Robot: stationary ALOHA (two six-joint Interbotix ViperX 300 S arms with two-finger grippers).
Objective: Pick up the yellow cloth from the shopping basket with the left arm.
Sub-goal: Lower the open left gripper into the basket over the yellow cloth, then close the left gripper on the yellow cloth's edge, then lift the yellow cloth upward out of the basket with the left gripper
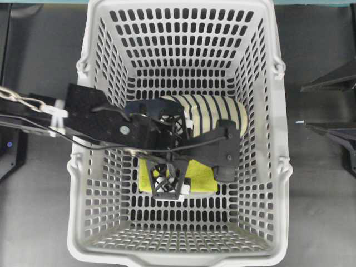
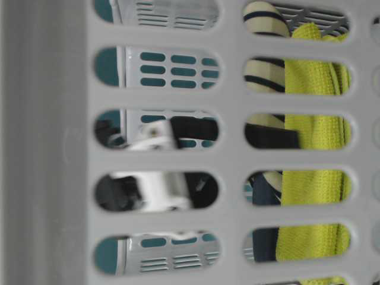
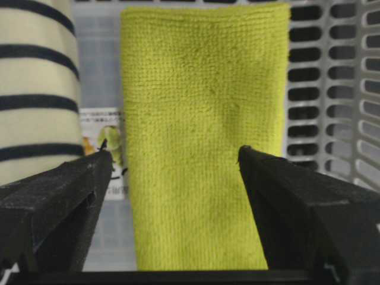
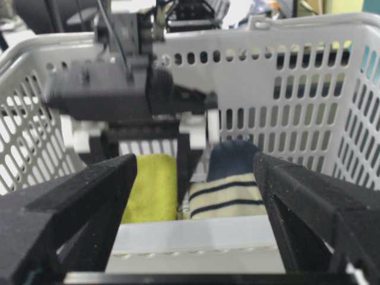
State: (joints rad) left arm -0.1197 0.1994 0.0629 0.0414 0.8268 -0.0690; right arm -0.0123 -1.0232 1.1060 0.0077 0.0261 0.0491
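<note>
The yellow cloth (image 1: 201, 173) lies flat on a clear plastic package in the grey shopping basket (image 1: 281, 111), just in front of the navy-and-cream striped slipper (image 1: 214, 114). My left gripper (image 1: 194, 167) is down inside the basket, open, with its fingers on either side of the cloth and nothing held. In the left wrist view the cloth (image 3: 205, 119) fills the gap between the open left gripper (image 3: 173, 151) fingers. My right gripper (image 1: 305, 107) is open and empty outside the basket's right wall. The right wrist view shows the cloth (image 4: 151, 184) over the rim (image 4: 196, 237).
The slipper (image 3: 35, 89) lies close along the cloth's side. A small printed label (image 3: 101, 148) lies on the clear plastic package between them. The slotted basket wall (image 3: 332, 89) stands on the cloth's other side. The left arm (image 4: 119, 89) spans the basket interior.
</note>
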